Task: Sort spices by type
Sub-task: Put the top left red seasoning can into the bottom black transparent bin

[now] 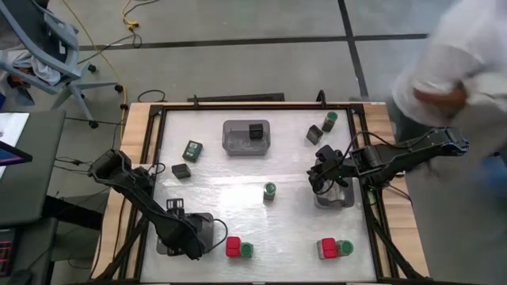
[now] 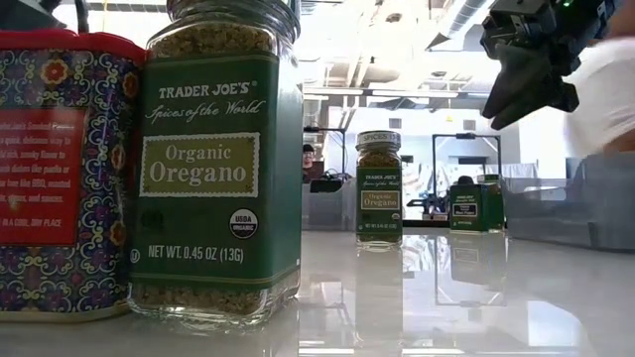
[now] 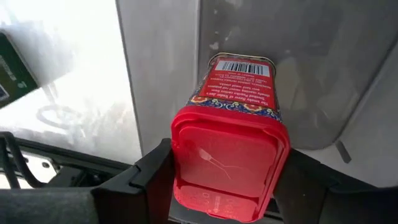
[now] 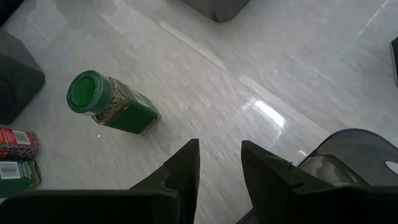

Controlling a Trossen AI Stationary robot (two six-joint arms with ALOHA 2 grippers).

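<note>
We see the left gripper (image 3: pixel 227 186) clamped on a red tin (image 3: pixel 233 149) over a grey tray (image 3: pixel 348 74) at the table's near left; the tin's long axis runs straight away from the fingers, lid toward the wrist, its far end partly hidden. The right gripper (image 4: pixel 219 163) hangs empty, fingers slightly apart, near an upright oregano jar (image 4: pixel 112 104).

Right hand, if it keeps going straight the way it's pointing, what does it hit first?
Probably bare table. The right hand holds nothing, and the green-lidded jar stands off to one side of its line. Depth is hard to judge.
</note>
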